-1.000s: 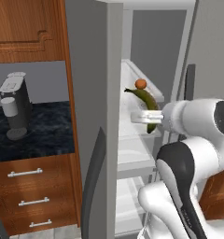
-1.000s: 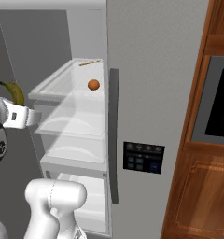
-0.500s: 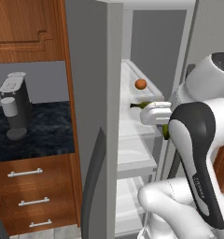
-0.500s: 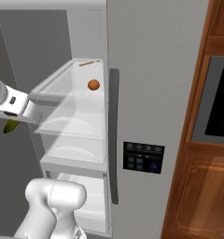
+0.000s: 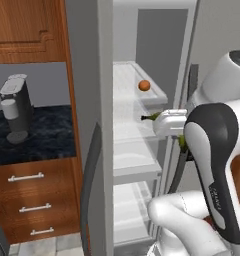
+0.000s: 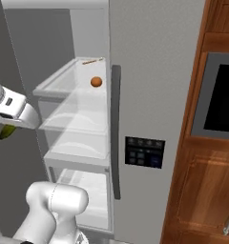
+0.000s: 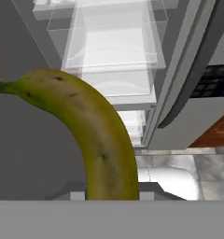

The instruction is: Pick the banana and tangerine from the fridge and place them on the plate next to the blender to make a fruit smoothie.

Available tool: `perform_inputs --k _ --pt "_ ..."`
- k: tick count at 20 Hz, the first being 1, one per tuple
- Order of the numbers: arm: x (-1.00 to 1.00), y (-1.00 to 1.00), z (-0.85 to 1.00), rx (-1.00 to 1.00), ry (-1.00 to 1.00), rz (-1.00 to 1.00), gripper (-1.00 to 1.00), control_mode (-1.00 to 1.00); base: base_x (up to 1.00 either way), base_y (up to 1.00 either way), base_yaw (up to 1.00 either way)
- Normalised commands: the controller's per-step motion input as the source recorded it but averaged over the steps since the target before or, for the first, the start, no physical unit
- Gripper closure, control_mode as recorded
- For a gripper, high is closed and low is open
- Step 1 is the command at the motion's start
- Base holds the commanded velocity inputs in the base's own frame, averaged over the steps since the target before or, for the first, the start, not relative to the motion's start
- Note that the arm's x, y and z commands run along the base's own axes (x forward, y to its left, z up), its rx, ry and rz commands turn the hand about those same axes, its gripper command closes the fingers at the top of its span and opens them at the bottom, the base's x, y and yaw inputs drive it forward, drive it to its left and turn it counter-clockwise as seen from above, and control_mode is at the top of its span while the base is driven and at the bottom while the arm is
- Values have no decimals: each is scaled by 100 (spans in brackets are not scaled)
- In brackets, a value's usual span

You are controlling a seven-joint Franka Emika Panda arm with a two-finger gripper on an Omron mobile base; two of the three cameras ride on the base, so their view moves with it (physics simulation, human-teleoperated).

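Hand view: gripper [image 7: 109,198] is clamping the banana [image 7: 93,130], with the fridge [image 7: 179,84] standing open beyond it.

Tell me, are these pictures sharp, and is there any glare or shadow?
Left base view: soft, flat light, tangerine casts little shadow. Right base view: even light, pale sheen on the fridge door. Hand view: banana looms large, slightly soft.

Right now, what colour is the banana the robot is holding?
The banana is dull greenish-yellow with small dark specks and a dark stem tip, clearest in the hand view.
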Motion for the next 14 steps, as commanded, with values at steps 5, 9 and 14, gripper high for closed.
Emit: perform_inputs --k 5,9,14 --pt "0 0 0 0 0 0 100 100 -46 -40 5" --pt "0 0 0 0 0 0 100 100 -44 -28 33" --pt "0 0 0 0 0 0 100 100 -50 -15 67"
